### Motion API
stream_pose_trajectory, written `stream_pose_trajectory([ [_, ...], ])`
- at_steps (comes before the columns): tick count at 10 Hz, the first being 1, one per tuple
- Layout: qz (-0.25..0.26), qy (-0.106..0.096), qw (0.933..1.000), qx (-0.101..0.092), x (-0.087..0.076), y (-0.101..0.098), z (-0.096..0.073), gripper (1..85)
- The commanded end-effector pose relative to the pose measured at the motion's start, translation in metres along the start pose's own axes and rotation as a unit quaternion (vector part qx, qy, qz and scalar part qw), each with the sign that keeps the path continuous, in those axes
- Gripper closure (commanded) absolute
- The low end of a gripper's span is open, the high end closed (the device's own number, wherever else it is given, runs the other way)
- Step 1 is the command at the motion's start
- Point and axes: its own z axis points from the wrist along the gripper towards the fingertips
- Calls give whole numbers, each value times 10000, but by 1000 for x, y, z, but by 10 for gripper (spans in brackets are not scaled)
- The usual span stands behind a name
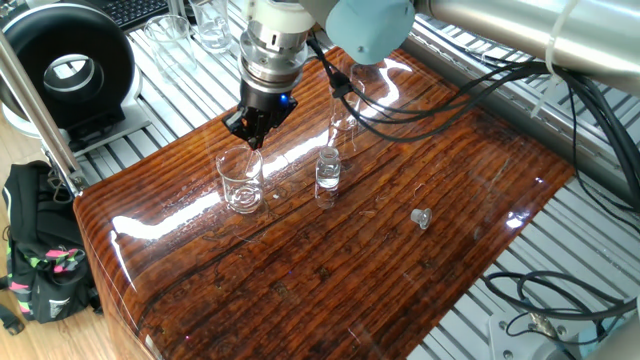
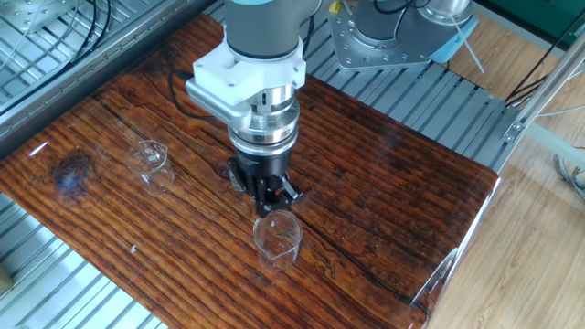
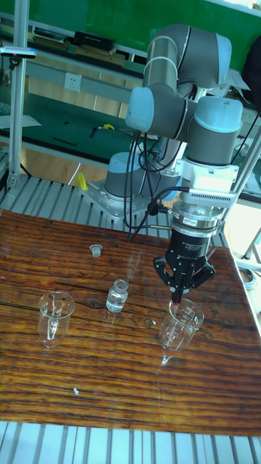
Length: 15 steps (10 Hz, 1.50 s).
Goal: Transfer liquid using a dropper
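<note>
Dropper (image 3: 176, 293) in gripper (image 3: 178, 284) above clear beaker (image 3: 181, 324); vial (image 3: 117, 296) nearby.

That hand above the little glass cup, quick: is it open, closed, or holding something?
Hand: closed on the dropper, whose red end shows between the fingers, held upright over the beaker.

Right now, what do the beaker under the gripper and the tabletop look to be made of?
Beaker: clear glass by the look, since the wood grain shows through its walls; clear plastic can't be excluded. Tabletop: dark striped wood or wood-look laminate with a glossy finish, given the bright window reflections on it.
</note>
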Motion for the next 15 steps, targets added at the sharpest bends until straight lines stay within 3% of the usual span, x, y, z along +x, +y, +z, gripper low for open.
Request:
stream_pose_trajectory([
  [1, 42, 1, 9998, -179, 3, 11, -2, 747],
  [4, -77, -14, 9996, -270, 3, 16, 2, 547],
  [7, -141, 9, 9992, -367, 4, 21, 2, 453],
  [9, -232, 7, 9990, -374, 4, 21, 2, 300],
  [12, -271, 21, 9993, -262, 3, 14, 7, 280],
  [15, -266, 37, 9991, -322, 5, 18, 4, 237],
])
